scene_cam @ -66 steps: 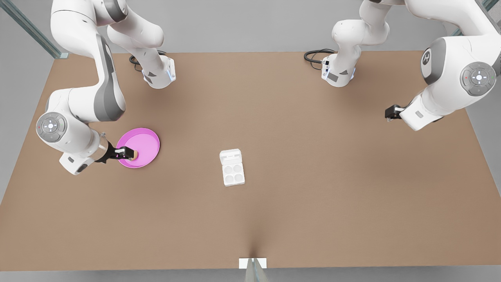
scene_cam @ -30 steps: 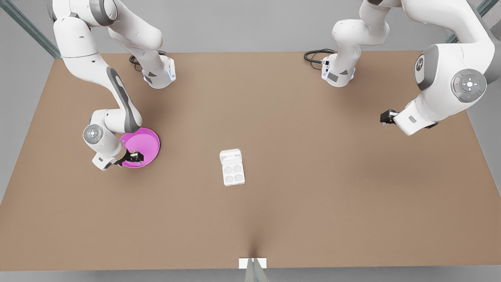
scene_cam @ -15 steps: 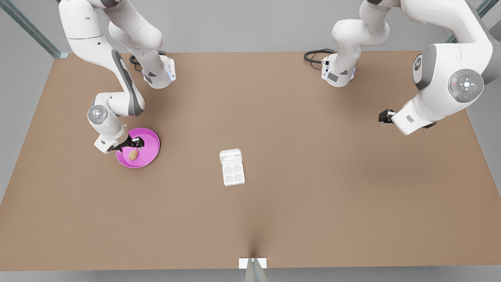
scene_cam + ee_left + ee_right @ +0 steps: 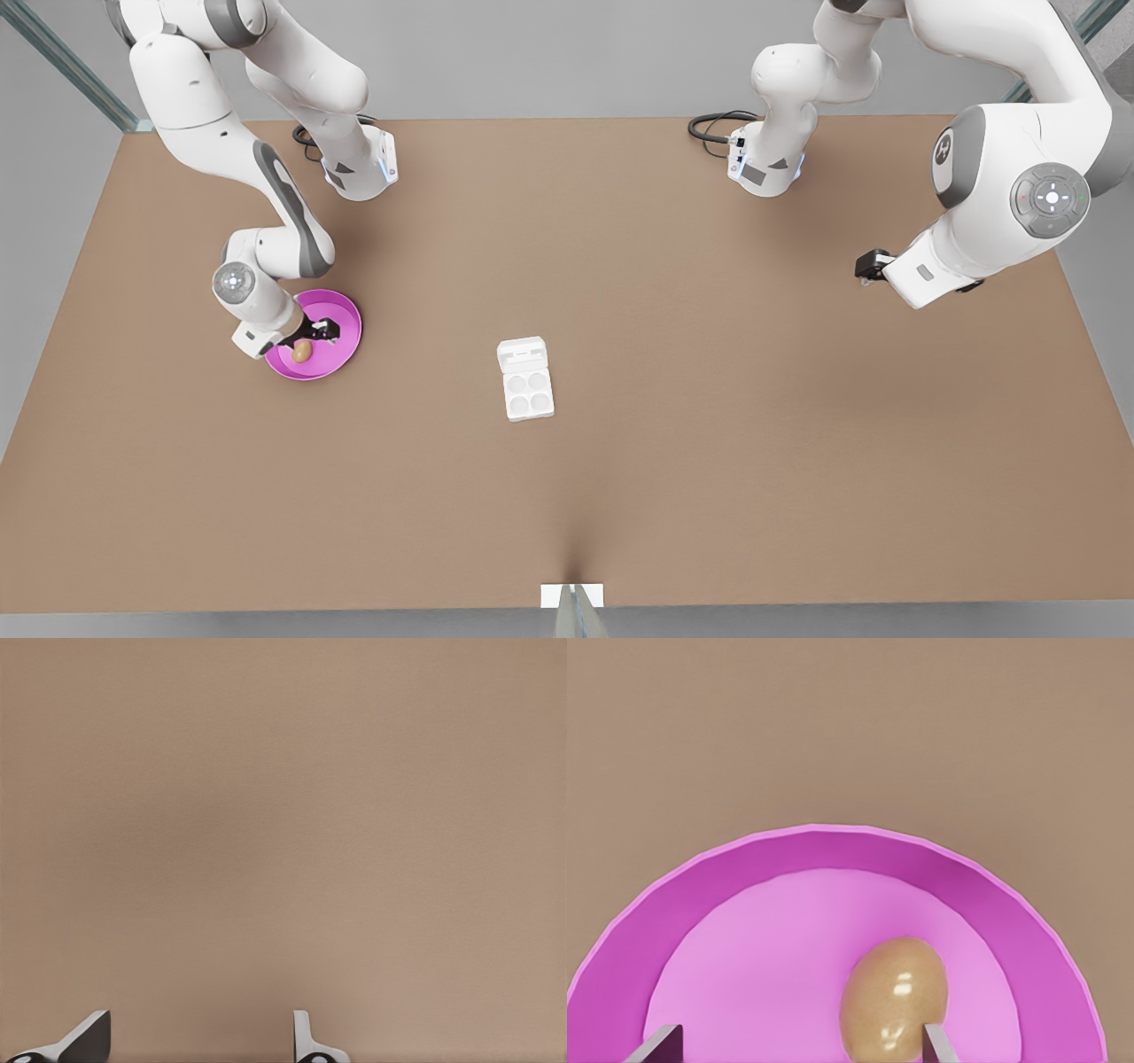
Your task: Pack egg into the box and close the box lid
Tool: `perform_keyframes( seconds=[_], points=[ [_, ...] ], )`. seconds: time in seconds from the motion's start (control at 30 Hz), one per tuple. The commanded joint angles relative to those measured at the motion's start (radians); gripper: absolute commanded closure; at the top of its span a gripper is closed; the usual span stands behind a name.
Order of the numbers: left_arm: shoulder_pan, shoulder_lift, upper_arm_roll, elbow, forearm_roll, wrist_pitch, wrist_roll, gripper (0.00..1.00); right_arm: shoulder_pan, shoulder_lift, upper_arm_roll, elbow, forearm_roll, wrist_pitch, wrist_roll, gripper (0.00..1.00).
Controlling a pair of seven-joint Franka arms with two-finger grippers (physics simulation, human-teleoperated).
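Front view: right gripper (image 4: 321, 332) apart over pink dish (image 4: 341, 310), egg (image 4: 302, 352) lying loose | left gripper (image 4: 864, 266) apart, waiting above table (image 4: 709, 443) | box (image 4: 527, 390) lid (image 4: 521, 354) open

Right gripper (image 4: 324, 331) over pink dish (image 4: 341, 312) beside egg (image 4: 302, 352); box (image 4: 528, 392) open mid-table.

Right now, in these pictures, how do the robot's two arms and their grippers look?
Both arms are glossy white with grey bands at the joints and round grey joint caps carrying small markings. Black cables coil at both bases. The right gripper, on the front view's left, is black; its fingertips look grey. The left gripper, on the front view's right, is also dark, with one dark and one pale fingertip.
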Motion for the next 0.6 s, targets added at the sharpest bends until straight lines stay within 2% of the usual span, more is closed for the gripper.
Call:
perform_keyframes(
  seconds=[0.0, 0.57],
  points=[
    [-0.001, -0.001, 0.0, 0.0, 0.0, -0.001, 0.001, 0.0, -0.001, 0.021, 0.0, 0.007, 0.003, 0.029, 0.013, 0.0],
    [-0.001, -0.001, 0.0, 0.0, 0.0, -0.006, 0.002, 0.0, -0.056, 0.078, -0.001, 0.052, 0.001, 0.064, 0.013, 0.0]
  ],
)
